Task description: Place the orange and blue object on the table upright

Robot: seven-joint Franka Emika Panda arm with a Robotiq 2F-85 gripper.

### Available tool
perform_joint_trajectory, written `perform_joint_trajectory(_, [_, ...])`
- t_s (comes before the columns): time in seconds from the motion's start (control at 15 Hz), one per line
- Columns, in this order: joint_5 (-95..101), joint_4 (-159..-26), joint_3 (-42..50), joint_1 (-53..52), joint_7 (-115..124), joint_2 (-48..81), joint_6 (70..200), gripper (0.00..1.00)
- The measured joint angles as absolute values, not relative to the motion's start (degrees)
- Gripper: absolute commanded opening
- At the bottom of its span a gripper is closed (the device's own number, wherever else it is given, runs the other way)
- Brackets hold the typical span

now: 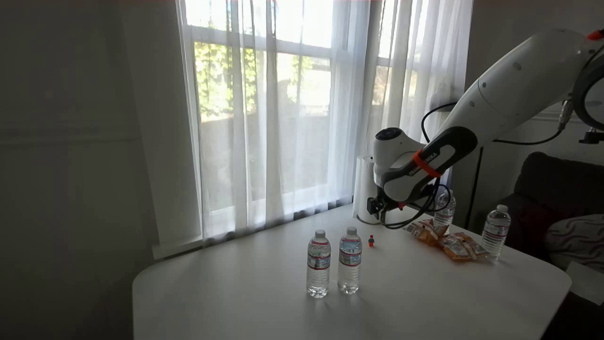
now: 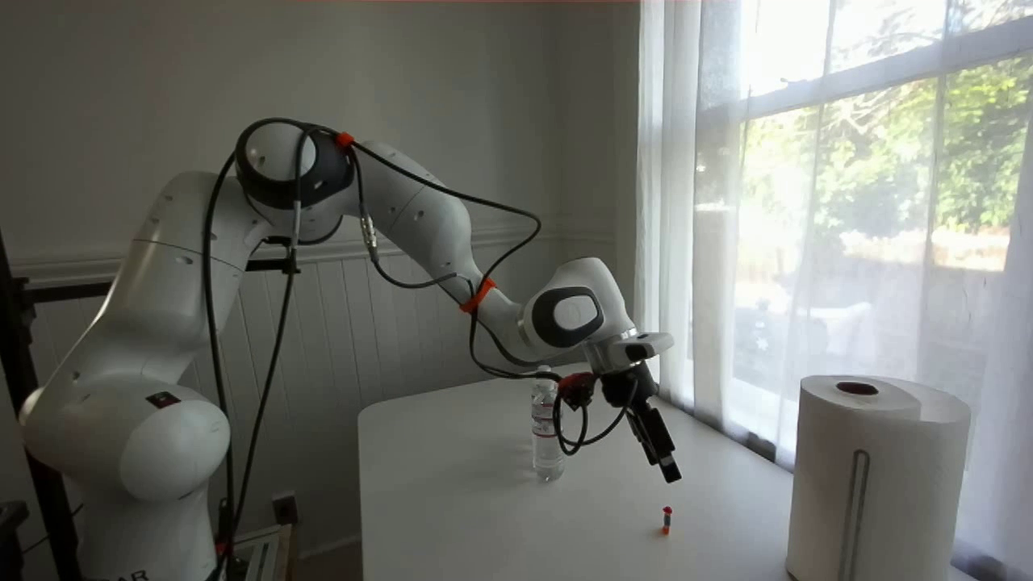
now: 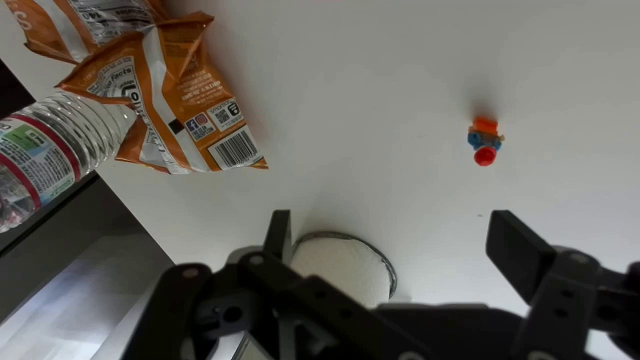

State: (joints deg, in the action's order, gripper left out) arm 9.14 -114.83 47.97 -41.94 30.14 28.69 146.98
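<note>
Near the paper towel roll (image 2: 904,484), a blue-torsoed, orange-legged toy minifigure (image 3: 484,141) stands upright on the pale bench (image 2: 460,516), apparently as wanted, so the gripper (image 3: 390,227), spread and empty near that roll, should best withdraw upward, slowly, without tipping it.

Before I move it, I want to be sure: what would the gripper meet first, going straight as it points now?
Probably the table; in the wrist view, the orange and blue object sits to the right of the middle of the gripper, but depth is unclear.
</note>
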Motion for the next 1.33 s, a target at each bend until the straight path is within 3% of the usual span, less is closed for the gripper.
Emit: perform_joint_trajectory(1.33, [15.68, -112.63, 16.95, -11.81, 32.17, 17.87, 137.05, 1.0])
